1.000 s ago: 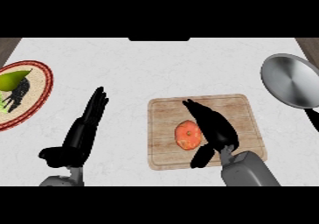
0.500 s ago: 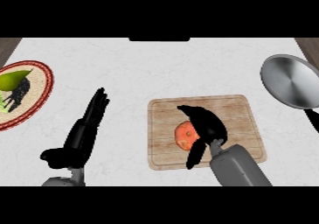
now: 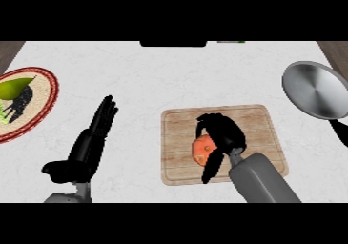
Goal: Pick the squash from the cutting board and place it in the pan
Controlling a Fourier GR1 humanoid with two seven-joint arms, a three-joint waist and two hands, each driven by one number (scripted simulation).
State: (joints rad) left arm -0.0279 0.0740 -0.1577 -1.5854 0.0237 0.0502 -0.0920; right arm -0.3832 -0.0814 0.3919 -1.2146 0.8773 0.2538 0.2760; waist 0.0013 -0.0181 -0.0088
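Left of the light wooden cutting board [image 3: 257, 128], the robot's left hand [image 3: 88, 147] rests on the counter, fingers straight and holding nothing. On that board the right hand [image 3: 220, 133] arches over the orange squash [image 3: 202, 148], fingers curling down round it, thumb below. To lift well, it should close fully before rising, then carry rightward to the round grey metal pan [image 3: 317, 89] beyond the board's far right corner.

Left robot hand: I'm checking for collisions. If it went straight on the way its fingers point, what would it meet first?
Probably nothing: the left robot hand points up and slightly right over bare counter, passing right of the plate.
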